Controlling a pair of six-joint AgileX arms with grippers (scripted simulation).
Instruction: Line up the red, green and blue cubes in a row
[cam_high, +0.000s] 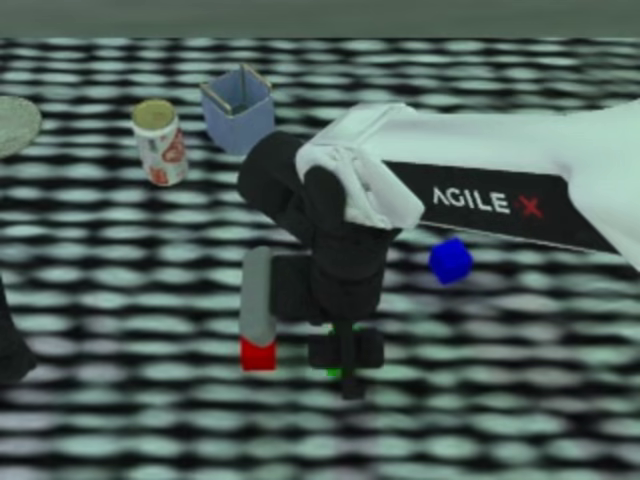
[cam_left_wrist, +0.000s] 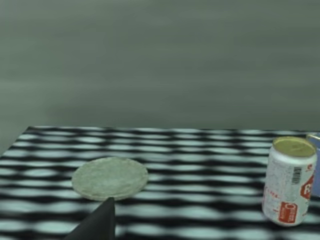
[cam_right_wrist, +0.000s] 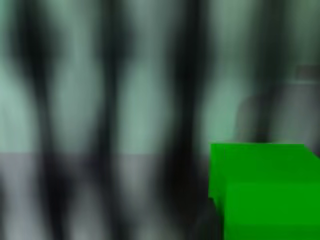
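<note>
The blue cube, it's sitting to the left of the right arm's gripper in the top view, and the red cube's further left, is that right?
Not quite. In the top view the blue cube sits to the right of the right gripper, not to its left. The rest holds: the red cube lies further left.

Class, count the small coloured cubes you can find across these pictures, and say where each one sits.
3. The red cube lies left of the right claw. The green cube sits under that claw, mostly hidden from above. The blue cube lies to the right, beside the arm.
</note>
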